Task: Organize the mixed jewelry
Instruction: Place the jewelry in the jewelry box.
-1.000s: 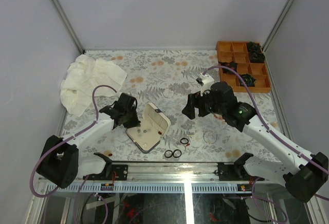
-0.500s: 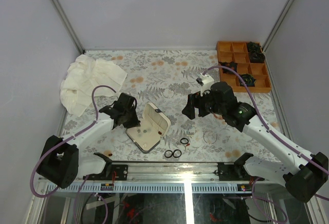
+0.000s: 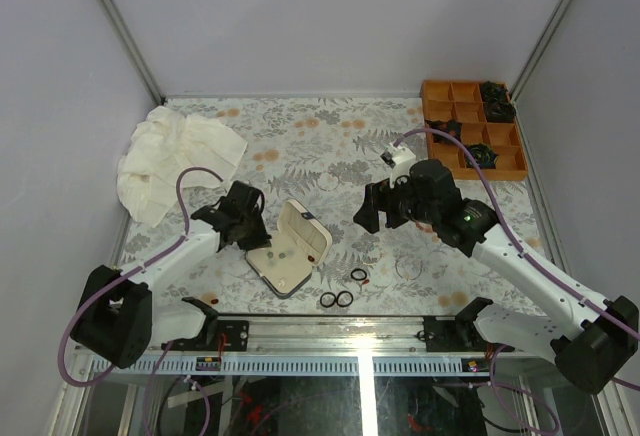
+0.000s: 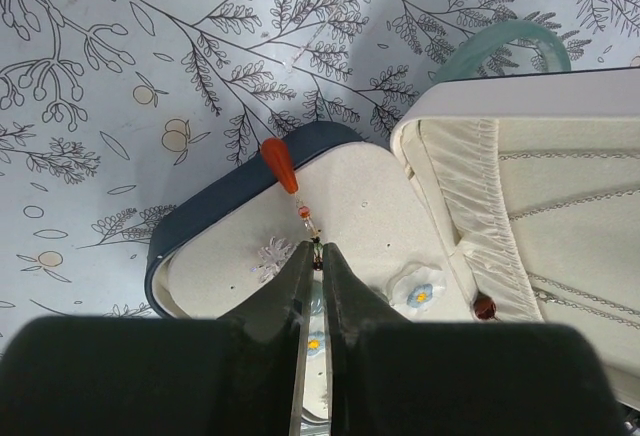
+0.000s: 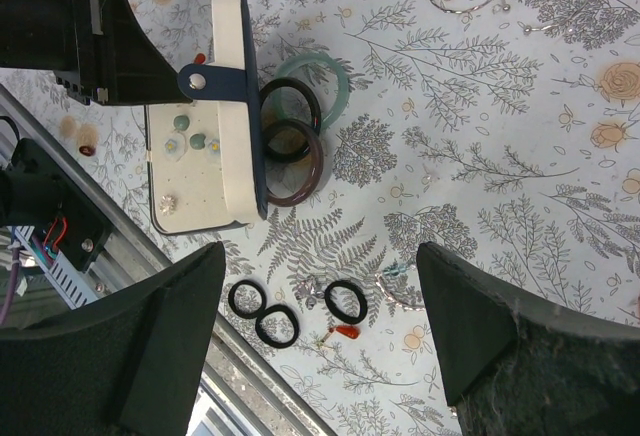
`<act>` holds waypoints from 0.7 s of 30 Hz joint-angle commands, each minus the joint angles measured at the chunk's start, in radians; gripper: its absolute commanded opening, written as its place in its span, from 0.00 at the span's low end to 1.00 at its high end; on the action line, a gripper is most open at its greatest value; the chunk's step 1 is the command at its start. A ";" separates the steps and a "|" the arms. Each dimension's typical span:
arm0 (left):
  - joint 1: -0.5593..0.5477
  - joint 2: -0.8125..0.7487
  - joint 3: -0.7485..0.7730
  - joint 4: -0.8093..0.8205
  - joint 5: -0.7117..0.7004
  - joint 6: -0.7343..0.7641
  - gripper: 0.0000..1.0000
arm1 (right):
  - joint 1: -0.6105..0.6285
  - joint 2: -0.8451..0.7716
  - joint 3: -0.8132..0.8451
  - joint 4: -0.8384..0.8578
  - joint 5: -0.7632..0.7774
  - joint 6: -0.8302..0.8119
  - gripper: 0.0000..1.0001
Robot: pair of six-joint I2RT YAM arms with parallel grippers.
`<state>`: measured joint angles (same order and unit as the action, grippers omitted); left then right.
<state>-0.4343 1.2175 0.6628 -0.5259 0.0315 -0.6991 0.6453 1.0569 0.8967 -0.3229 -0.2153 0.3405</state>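
The left gripper (image 4: 311,256) pinches a red drop earring (image 4: 279,164) by its hook over the open case (image 4: 230,184), apparently to stow it. The right gripper (image 5: 318,296) gapes empty, and black rings (image 3: 336,299) wait at the desk's (image 3: 300,136) near edge.

Left wrist view: I lose the hook of the earring (image 4: 281,166) between the fingertips (image 4: 270,306); case (image 4: 215,201) runs off the right edge; green bangle (image 4: 480,44) half behind the lid (image 4: 560,186).
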 commanded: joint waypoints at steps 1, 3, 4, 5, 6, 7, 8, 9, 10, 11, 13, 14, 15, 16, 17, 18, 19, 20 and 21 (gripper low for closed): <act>0.012 -0.010 -0.007 -0.003 0.016 -0.005 0.05 | -0.007 -0.009 -0.002 0.049 -0.022 0.006 0.84; 0.014 -0.011 -0.012 0.011 0.025 -0.009 0.05 | -0.007 -0.011 -0.002 0.049 -0.021 0.006 0.84; 0.014 -0.013 -0.012 0.021 0.031 -0.012 0.05 | -0.007 -0.011 -0.003 0.050 -0.022 0.007 0.84; 0.014 -0.016 -0.010 0.030 0.036 -0.014 0.05 | -0.007 -0.011 -0.003 0.051 -0.024 0.006 0.84; 0.014 -0.018 -0.004 0.038 0.044 -0.016 0.05 | -0.007 -0.010 -0.004 0.051 -0.023 0.006 0.84; 0.014 -0.020 -0.001 0.053 0.060 -0.016 0.04 | -0.007 -0.010 -0.005 0.051 -0.021 0.007 0.84; 0.014 -0.023 0.002 0.066 0.072 -0.022 0.04 | -0.007 -0.011 -0.005 0.050 -0.022 0.006 0.84; 0.014 -0.028 0.004 0.081 0.084 -0.025 0.04 | -0.007 -0.012 -0.006 0.050 -0.022 0.006 0.84; 0.014 -0.032 0.007 0.097 0.097 -0.028 0.04 | -0.007 -0.010 -0.006 0.051 -0.020 0.006 0.84; 0.014 -0.036 0.010 0.108 0.106 -0.033 0.04 | -0.007 -0.010 -0.004 0.050 -0.020 0.006 0.84; 0.014 -0.037 0.019 0.119 0.124 -0.033 0.04 | -0.007 -0.009 -0.002 0.048 -0.020 0.005 0.84; 0.014 -0.040 0.022 0.122 0.134 -0.034 0.03 | -0.007 -0.009 -0.001 0.046 -0.018 0.004 0.84; 0.013 -0.045 0.025 0.122 0.143 -0.034 0.03 | -0.008 -0.011 -0.001 0.046 -0.016 0.003 0.84; 0.013 -0.053 0.026 0.122 0.152 -0.035 0.03 | -0.007 -0.011 -0.001 0.046 -0.016 0.003 0.84; 0.014 -0.064 0.027 0.119 0.160 -0.037 0.03 | -0.007 -0.012 -0.002 0.047 -0.015 0.003 0.84; 0.014 -0.072 0.029 0.111 0.169 -0.038 0.03 | -0.007 -0.011 -0.002 0.045 -0.014 0.003 0.84; 0.014 -0.081 0.032 0.103 0.175 -0.039 0.03 | -0.007 -0.012 -0.003 0.045 -0.016 0.003 0.84; 0.014 -0.091 0.035 0.093 0.182 -0.042 0.03 | -0.007 -0.011 -0.002 0.047 -0.016 0.004 0.84; 0.013 -0.098 0.036 0.083 0.186 -0.043 0.03 | -0.007 -0.012 -0.001 0.046 -0.016 0.003 0.84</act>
<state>-0.4297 1.1584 0.6636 -0.4564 0.1612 -0.7300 0.6449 1.0569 0.8875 -0.3157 -0.2272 0.3405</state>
